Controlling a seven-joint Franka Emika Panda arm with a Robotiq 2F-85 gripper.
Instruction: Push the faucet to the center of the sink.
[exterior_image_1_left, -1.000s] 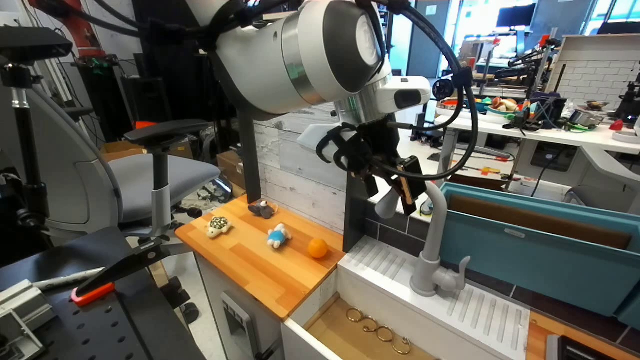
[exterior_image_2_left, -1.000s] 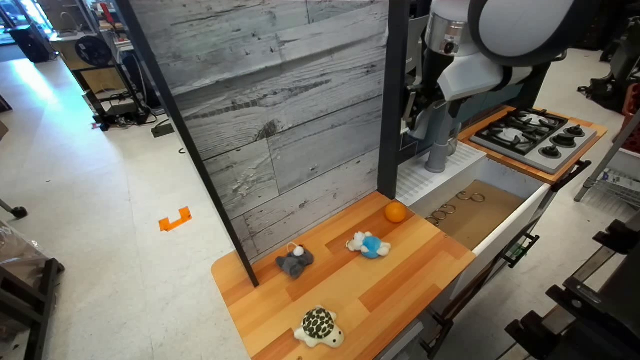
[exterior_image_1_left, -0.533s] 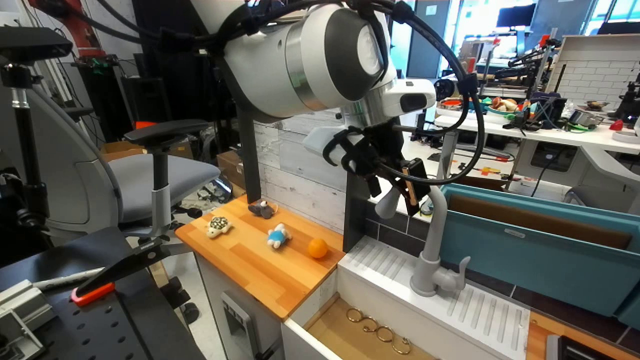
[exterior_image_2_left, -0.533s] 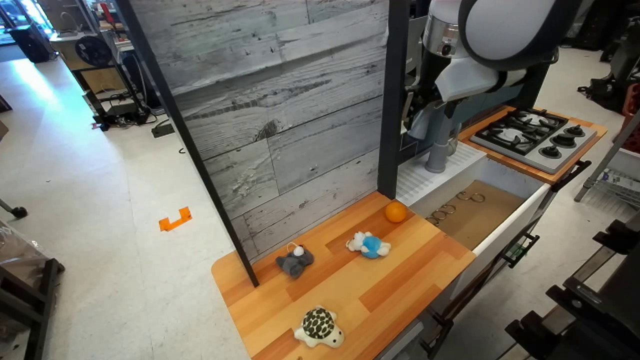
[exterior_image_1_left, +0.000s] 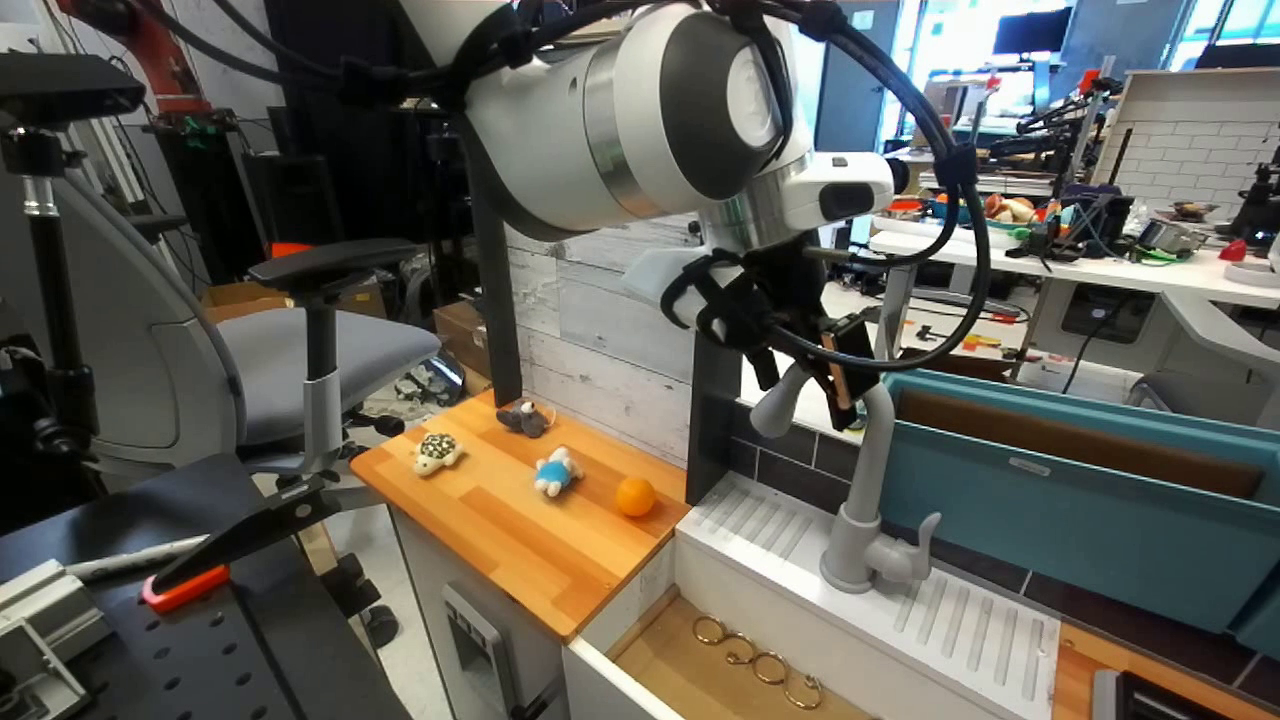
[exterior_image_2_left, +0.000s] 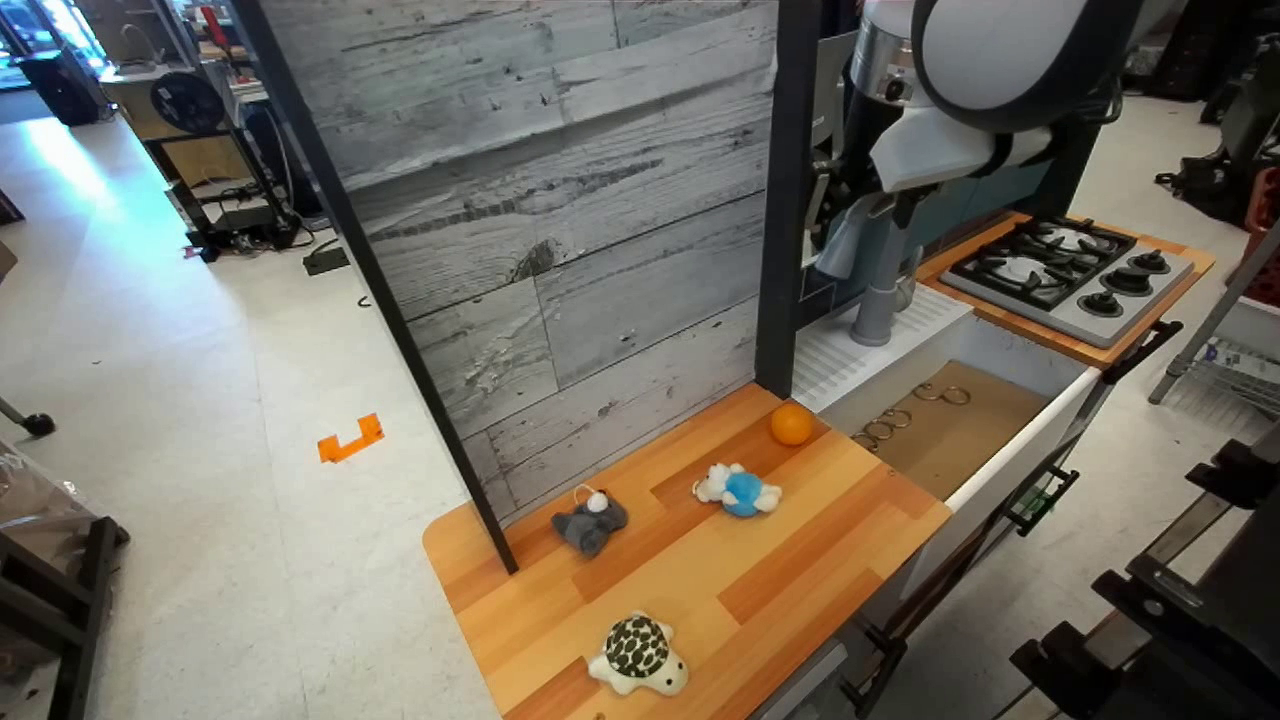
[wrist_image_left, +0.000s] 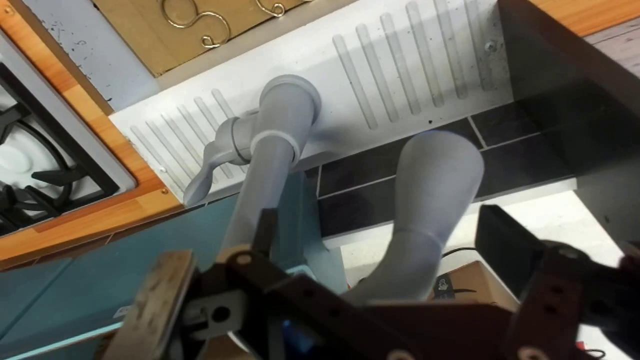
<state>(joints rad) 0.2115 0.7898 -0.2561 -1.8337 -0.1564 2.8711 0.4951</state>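
Note:
The grey gooseneck faucet (exterior_image_1_left: 873, 470) stands upright on a white ribbed ledge behind the sink; it also shows in an exterior view (exterior_image_2_left: 873, 315) and the wrist view (wrist_image_left: 285, 110). The sink (exterior_image_1_left: 655, 655) is a white-walled basin with a brown floor holding gold rings, also in the wrist view (wrist_image_left: 127, 27). My gripper (exterior_image_1_left: 808, 396) is at the faucet's arch, also seen in the wrist view (wrist_image_left: 377, 215). It is open, with a finger on each side of the downturned spout. Gaps show beside the spout; contact with the arch is hidden. The spout points over the tiles, away from the sink.
A teal bin (exterior_image_1_left: 1080, 530) stands behind the faucet. A grey wood panel (exterior_image_2_left: 570, 200) with dark posts rises beside it. A wooden counter (exterior_image_2_left: 800, 560) carries an orange ball (exterior_image_2_left: 791, 424) and several plush toys. A stove (exterior_image_2_left: 1070, 275) lies beyond the sink.
In an exterior view, my gripper has moved to the right along the faucet's arch and stayed open. The faucet's base has not moved; its spout has shifted slightly at most.

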